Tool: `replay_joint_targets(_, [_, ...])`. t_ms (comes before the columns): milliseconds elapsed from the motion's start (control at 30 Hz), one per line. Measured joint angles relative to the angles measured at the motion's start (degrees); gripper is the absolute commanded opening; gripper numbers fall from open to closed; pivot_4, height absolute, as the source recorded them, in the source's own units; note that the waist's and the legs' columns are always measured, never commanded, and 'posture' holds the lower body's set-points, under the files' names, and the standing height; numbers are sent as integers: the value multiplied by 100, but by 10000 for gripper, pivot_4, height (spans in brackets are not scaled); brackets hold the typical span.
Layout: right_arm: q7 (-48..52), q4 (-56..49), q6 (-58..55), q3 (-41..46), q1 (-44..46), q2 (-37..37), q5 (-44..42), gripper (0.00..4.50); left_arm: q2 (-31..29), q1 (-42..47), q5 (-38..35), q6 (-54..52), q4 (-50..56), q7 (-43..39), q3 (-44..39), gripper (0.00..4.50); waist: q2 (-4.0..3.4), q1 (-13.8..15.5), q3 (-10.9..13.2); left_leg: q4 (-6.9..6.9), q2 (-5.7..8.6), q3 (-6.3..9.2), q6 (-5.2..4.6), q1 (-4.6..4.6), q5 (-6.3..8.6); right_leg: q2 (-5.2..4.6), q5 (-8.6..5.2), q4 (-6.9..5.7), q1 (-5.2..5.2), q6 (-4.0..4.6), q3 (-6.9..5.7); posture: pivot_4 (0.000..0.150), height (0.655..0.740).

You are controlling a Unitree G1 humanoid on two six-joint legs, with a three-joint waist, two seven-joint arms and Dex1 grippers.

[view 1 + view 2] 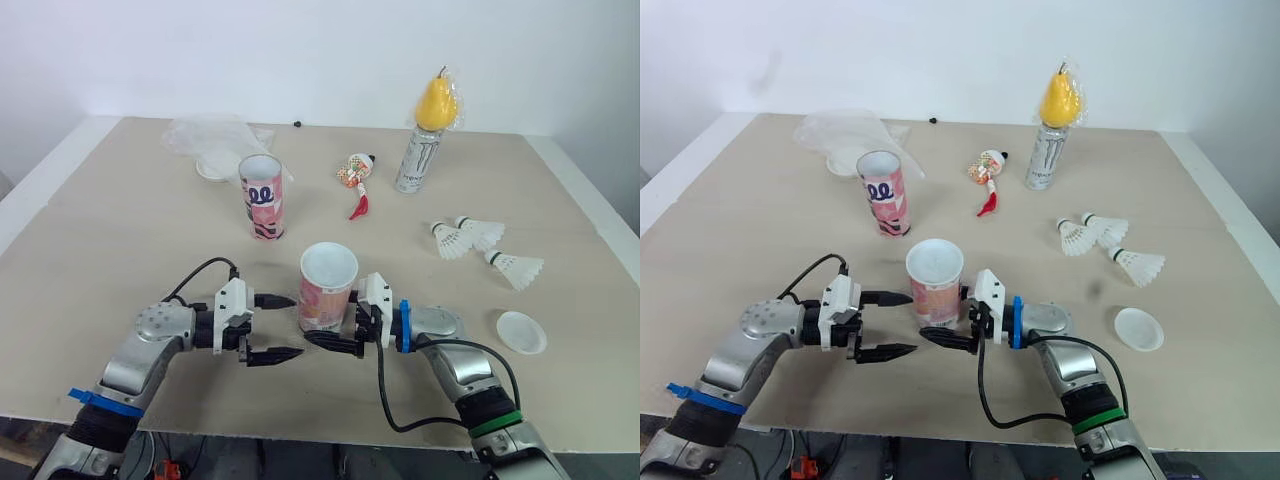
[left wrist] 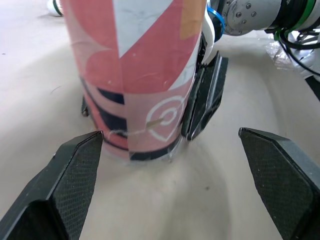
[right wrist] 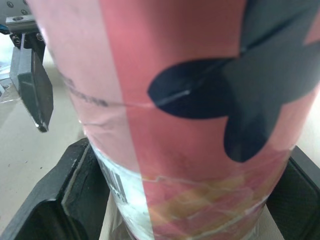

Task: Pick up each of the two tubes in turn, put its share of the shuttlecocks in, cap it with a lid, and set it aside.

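The near pink patterned tube point(image 1: 327, 285) stands upright and open-topped at the front middle of the table. My right gripper point(image 1: 322, 322) is shut on its base, one finger on each side, as the right wrist view point(image 3: 190, 170) shows. My left gripper point(image 1: 272, 327) stands open just left of this tube, not touching it; its fingers point(image 2: 75, 165) stop short of the tube point(image 2: 140, 75). A second pink tube point(image 1: 262, 196) stands farther back left. Three shuttlecocks point(image 1: 480, 233) lie at the right. One white lid point(image 1: 521, 331) lies at the front right.
A clear plastic bag point(image 1: 215, 135) at the back left covers another white lid point(image 1: 213, 166). A drink can point(image 1: 418, 158) topped by a yellow pear point(image 1: 437, 100) stands at the back. A small red and white toy point(image 1: 357, 180) lies in the middle.
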State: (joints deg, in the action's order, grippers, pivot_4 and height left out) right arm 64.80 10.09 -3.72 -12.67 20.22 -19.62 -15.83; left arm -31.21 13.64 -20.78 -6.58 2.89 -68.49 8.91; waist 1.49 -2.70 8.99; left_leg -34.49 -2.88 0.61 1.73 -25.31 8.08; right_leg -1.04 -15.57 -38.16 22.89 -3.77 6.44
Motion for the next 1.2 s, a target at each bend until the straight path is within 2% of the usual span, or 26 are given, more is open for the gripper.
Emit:
replay_joint_targets(367, [87,28,127,-42,4,-19,39,44033,59,8,176,415,-184,134,-23,45000,0,2,0,0,-1,-3,0,1,0,0,2,0,0,-1,0,1500,7400])
replay_joint_targets(433, [123,28,147,-48,-1,-26,40,39074,93,38,181,424,-184,175,-18,45000,0,2,0,0,-1,-2,0,1,0,0,3,0,0,-2,0,1500,7400])
replay_joint_targets(900, [54,15,175,-53,-26,-27,50,39074,104,58,182,426,-184,173,-2,45000,0,2,0,-1,-1,-2,0,1,0,0,3,0,0,1,0,1500,7400])
replay_joint_targets(1200, [-456,-1068,-479,437,-845,-343,-328,39074,154,128,176,415,-83,109,161,45000,0,15,0,0,1,-2,1,-3,0,-2,0,0,0,-5,0,1500,7400])
